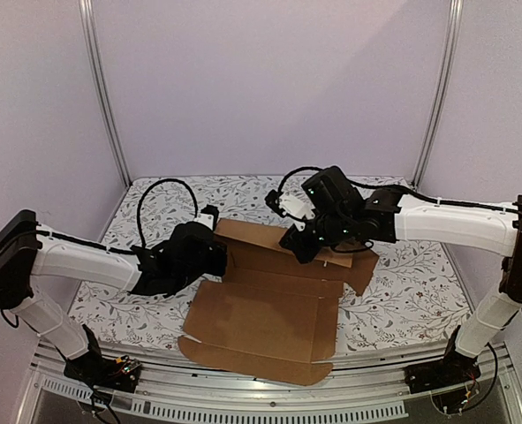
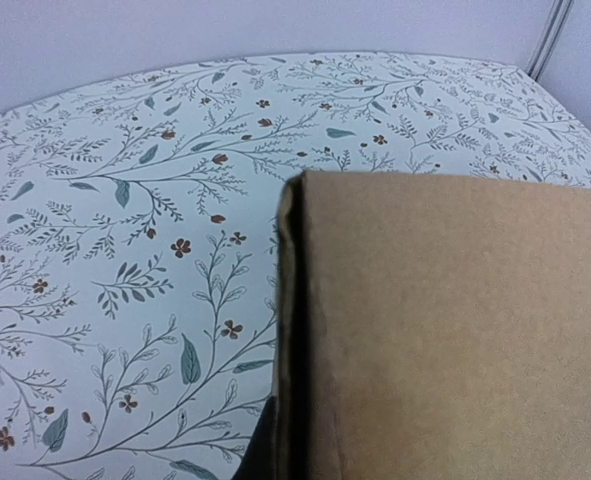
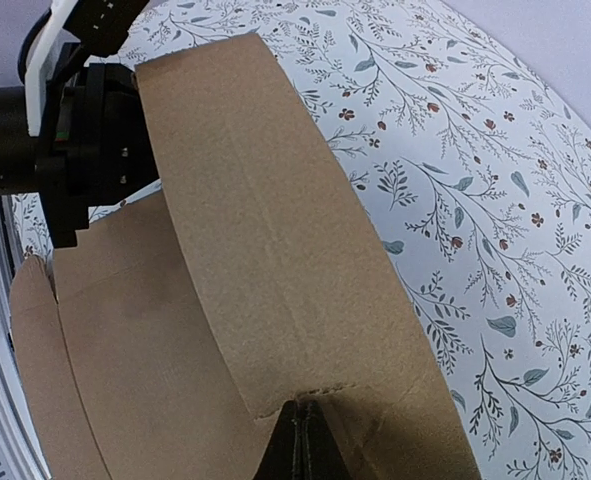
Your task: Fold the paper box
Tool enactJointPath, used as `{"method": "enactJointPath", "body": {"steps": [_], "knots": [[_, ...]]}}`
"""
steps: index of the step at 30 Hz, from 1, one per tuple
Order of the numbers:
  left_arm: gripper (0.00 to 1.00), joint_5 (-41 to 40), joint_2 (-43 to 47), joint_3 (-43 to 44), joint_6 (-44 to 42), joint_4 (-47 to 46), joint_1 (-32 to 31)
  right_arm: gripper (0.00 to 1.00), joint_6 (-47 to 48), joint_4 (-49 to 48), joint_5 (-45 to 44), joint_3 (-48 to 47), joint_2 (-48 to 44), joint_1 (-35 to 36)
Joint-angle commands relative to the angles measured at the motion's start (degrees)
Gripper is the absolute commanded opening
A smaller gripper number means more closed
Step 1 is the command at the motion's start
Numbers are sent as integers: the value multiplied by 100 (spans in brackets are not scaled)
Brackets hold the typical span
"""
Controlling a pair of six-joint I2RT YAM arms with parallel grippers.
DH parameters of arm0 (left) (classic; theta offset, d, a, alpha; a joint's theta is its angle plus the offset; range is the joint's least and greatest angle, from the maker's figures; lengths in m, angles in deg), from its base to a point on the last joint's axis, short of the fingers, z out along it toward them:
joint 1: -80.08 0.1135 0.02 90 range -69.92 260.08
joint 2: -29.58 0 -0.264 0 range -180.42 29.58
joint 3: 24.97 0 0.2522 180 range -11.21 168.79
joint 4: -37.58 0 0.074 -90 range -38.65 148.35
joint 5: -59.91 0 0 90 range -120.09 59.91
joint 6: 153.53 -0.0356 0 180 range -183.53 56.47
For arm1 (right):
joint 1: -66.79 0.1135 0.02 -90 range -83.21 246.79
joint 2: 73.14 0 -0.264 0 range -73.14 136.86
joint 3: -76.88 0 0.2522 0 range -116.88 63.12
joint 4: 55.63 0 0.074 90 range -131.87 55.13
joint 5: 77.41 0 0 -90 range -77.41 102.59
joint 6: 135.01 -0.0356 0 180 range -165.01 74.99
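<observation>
Left gripper [image 1: 218, 252], fingers closed tight, pinches an edge of the raised flap of the paper box [image 1: 261, 318]; right gripper, shut and empty, presses against the flap.

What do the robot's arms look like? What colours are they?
The left arm and the right arm are smooth white tubes with chunky black joints. The left gripper and the right gripper are black. Thin black cables loop near the wrists, and tiny green lights glow on the right wrist.

Bright, even, diffuse light with faint soft shadows; wrist views curved at edges, mildly grainy.
</observation>
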Motion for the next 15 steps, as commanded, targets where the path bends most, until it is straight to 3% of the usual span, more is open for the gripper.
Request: {"method": "enactJointPath", "body": {"steps": [1, 15], "knots": [[0, 55, -89, 181, 51, -33, -85, 0, -69, 186, -108, 275, 246, -30], [0, 77, 16, 216, 48, 155, -85, 0, -66, 180, -896, 277, 568, -33]]}}
